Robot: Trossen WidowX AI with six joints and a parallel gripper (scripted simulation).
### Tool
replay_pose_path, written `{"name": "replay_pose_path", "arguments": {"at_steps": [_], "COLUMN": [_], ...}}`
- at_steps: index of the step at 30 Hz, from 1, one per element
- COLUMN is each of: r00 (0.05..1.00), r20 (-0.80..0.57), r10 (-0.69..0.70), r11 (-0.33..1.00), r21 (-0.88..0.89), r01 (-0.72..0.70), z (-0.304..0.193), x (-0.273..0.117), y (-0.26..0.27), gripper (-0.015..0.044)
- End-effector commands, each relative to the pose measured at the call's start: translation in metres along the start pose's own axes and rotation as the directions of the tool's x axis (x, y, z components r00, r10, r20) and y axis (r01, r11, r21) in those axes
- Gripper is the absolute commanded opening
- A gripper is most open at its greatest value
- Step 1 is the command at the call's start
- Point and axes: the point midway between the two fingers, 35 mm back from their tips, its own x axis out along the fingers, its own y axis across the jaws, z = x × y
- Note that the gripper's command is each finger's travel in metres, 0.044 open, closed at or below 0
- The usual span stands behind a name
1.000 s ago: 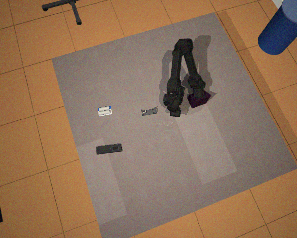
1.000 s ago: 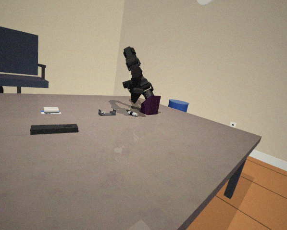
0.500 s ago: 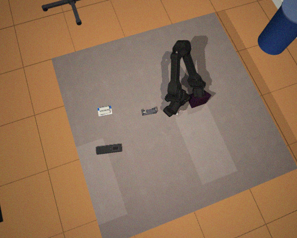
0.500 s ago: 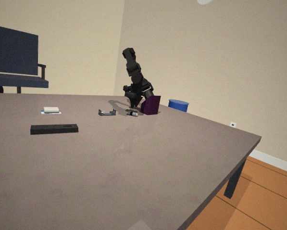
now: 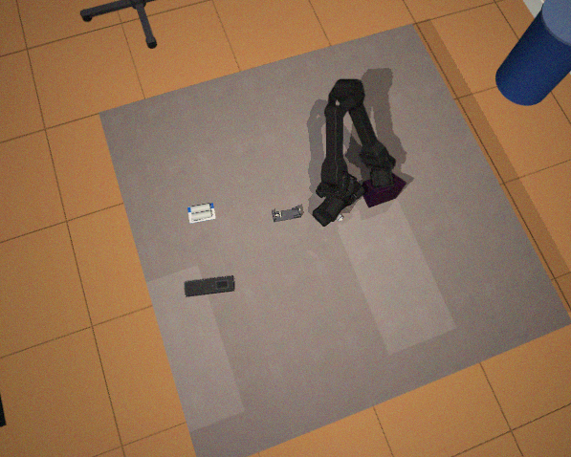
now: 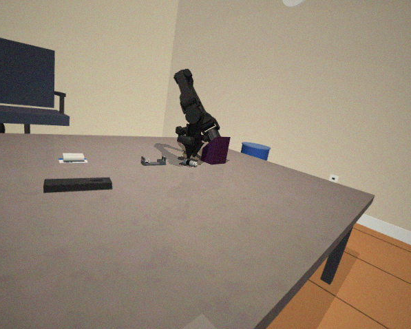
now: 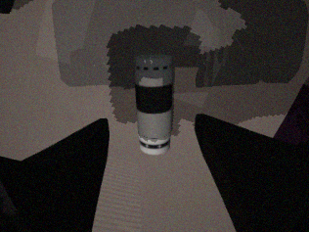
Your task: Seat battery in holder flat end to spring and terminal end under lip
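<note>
Gripper is hanging low over the table with fingers parted, gripping nothing. Battery is lying flat between the fingertips, untouched, its length running along the gap, just right of the holder.

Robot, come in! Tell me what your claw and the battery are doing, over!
Gripper open, low over the table, holding nothing. Battery lying loose between the fingers, not gripped. Holder vacant, nearby. Nothing in the way.
</note>
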Motion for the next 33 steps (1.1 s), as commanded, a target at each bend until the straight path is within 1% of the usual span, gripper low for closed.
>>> {"name": "replay_pose_path", "arguments": {"at_steps": [1, 20, 25, 30, 33], "r00": [1.000, 1.000, 1.000, 1.000, 1.000], "r20": [0.007, 0.011, 0.011, 0.011, 0.011], "r10": [-0.003, -0.005, -0.005, -0.005, -0.005], "r11": [1.000, 1.000, 1.000, 1.000, 1.000], "r21": [-0.010, -0.009, -0.009, -0.009, -0.009], "r01": [0.003, 0.005, 0.005, 0.005, 0.005], "z": [0.000, 0.001, 0.001, 0.001, 0.001], "x": [0.007, 0.034, 0.034, 0.034, 0.034], "y": [-0.001, -0.004, -0.004, -0.004, -0.004], "gripper": [0.0239, 0.0239, 0.0107, 0.0077, 0.0077]}}
